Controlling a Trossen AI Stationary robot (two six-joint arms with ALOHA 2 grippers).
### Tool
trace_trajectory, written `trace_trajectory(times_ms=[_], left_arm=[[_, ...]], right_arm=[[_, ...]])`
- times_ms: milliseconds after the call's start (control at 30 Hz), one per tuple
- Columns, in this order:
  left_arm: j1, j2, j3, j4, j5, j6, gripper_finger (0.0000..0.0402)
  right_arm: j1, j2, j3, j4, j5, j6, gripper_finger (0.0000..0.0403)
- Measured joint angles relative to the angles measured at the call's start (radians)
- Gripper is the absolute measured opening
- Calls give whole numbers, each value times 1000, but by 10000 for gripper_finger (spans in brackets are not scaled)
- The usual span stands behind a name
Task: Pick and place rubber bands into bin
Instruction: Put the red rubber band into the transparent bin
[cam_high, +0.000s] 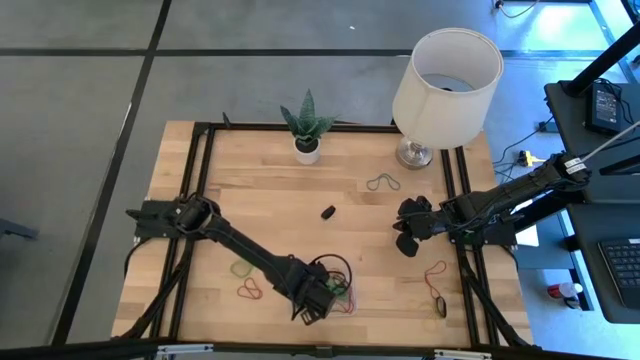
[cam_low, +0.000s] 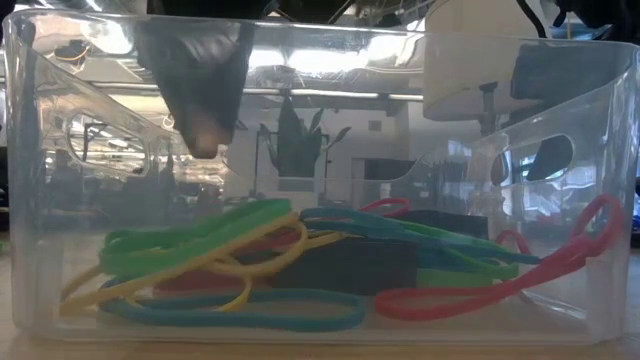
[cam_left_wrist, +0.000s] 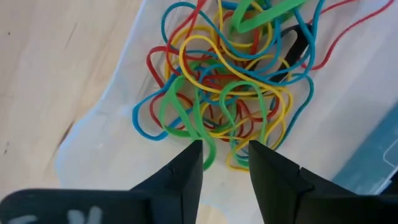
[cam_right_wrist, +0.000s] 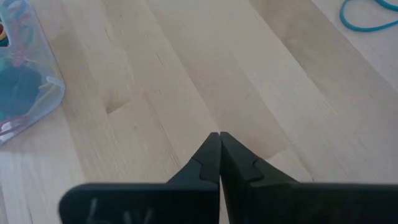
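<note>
The left gripper (cam_left_wrist: 225, 155) stood open, empty, above thin floppy coloured rubber bands (cam_left_wrist: 224, 81) in the shallow clear plastic bin (cam_left_wrist: 99, 146); light, limp loops, best pinched across one strand.

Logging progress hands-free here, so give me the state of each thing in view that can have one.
left gripper: open, over the bin.
right gripper: shut, empty, above bare table.
bin: upright, holding a tangle of bands.
rubber bands: piled in the bin; several loose on the table.
</note>
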Motion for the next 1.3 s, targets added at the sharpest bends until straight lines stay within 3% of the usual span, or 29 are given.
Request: trace_trajectory(times_ms=[300, 533, 700, 967, 1133, 1300], left_arm=[[11, -1, 0, -2, 4, -11, 103], [10, -1, 0, -10, 19, 93, 11], [15, -35, -1, -16, 10, 206, 1], [19, -201, -5, -29, -131, 393, 1], [18, -331, -123, -24, -135, 466, 1], [0, -515, -373, 89, -137, 450, 1]], right_arm=[[0, 0, 0, 1, 0, 0, 4], [0, 0, 0, 1, 0, 5, 4], [0, 0, 0, 2, 0, 31, 4], [0, 0, 0, 61, 0, 69, 4], [4, 0, 0, 143, 0, 80, 4], [23, 3, 0, 183, 2, 100, 2]])
